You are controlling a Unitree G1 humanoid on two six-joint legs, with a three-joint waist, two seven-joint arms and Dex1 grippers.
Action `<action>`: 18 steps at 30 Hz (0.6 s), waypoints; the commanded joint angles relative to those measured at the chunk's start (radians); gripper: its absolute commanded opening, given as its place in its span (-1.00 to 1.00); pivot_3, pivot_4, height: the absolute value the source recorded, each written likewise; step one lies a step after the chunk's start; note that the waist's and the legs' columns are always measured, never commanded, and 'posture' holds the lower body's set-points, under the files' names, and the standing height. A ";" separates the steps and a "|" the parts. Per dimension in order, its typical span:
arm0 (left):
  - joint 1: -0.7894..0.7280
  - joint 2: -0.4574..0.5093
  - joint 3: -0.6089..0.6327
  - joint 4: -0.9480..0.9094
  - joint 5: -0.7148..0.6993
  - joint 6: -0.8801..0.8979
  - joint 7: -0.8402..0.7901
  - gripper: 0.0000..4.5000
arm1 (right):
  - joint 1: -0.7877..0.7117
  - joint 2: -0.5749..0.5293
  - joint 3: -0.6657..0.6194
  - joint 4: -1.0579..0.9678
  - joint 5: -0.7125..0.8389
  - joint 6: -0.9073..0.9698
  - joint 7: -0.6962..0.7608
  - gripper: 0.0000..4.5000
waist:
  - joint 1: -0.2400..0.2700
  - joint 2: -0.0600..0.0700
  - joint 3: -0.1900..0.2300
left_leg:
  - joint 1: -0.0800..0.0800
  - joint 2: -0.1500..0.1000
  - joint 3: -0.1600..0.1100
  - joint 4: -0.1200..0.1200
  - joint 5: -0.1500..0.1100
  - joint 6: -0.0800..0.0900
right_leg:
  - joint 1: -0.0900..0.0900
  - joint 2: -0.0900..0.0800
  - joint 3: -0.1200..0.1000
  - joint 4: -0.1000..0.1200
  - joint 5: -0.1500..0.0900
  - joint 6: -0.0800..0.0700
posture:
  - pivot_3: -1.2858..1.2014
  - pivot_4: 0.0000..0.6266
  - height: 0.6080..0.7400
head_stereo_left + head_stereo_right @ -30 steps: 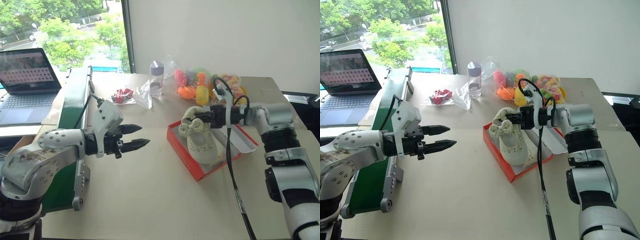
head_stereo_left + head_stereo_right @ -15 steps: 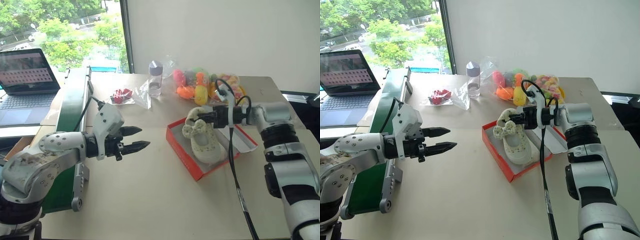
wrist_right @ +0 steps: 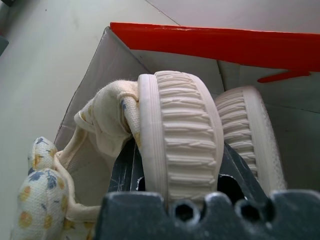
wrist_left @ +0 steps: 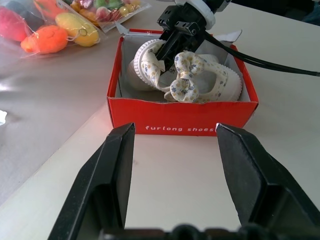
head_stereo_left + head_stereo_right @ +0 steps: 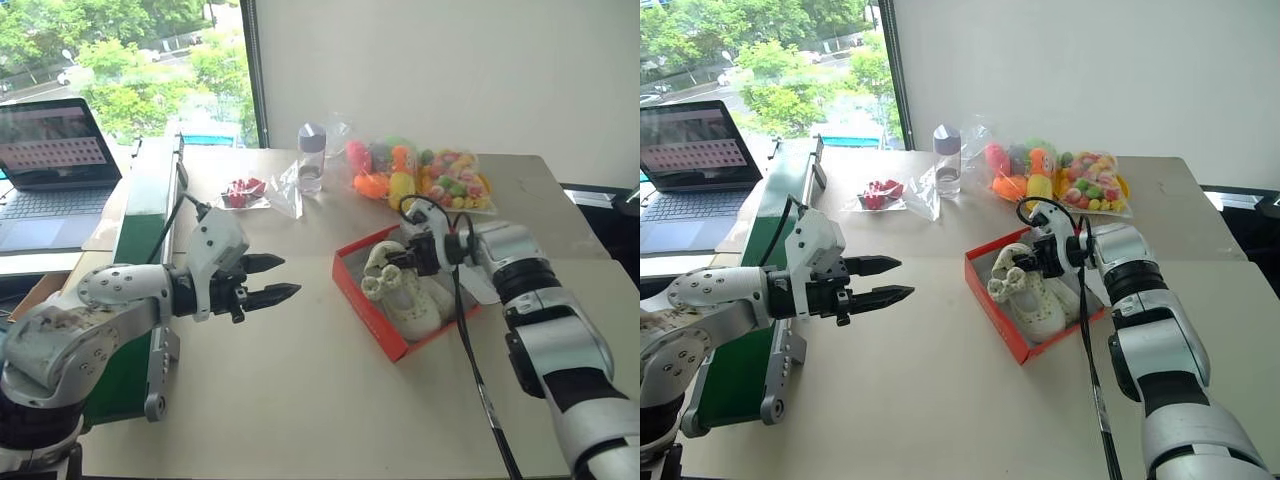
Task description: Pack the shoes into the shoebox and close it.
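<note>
The red shoebox (image 5: 366, 312) stands open on the table in front of my right arm, its white inside showing. Two cream shoes with bows lie in it. My right gripper (image 5: 402, 262) is shut on the rim of one shoe (image 3: 180, 145), which is tipped on its side low in the box, ribbed sole toward the wrist camera. The other shoe (image 3: 250, 130) lies right beside it. The box's white flap (image 5: 488, 288) lies open behind my right arm. My left gripper (image 5: 285, 280) hangs open and empty over the table left of the box, pointing at its red front wall (image 4: 180, 117).
Bagged colourful toys (image 5: 420, 175), a clear bottle (image 5: 313, 157) and a plastic bag with something red (image 5: 245, 190) sit at the back of the table. A green frame (image 5: 150, 200) and a laptop (image 5: 55, 150) stand to the left. A black cable (image 5: 470, 370) hangs from my right arm.
My right gripper has come down with the shoe, from above the box to inside it, and the wrist has rolled. The left arm has stayed put.
</note>
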 commanded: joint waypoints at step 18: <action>0.000 0.032 0.033 -0.062 -0.050 0.007 0.044 0.21 | 0.131 0.118 0.131 0.016 -0.294 -0.232 -0.249 -0.72 | 0.000 -0.012 -0.015 | 0.012 0.001 0.000 -0.002 -0.004 -0.008 | 0.009 -0.001 0.000 0.000 -0.001 -0.001 | 0.03 -0.52 1.00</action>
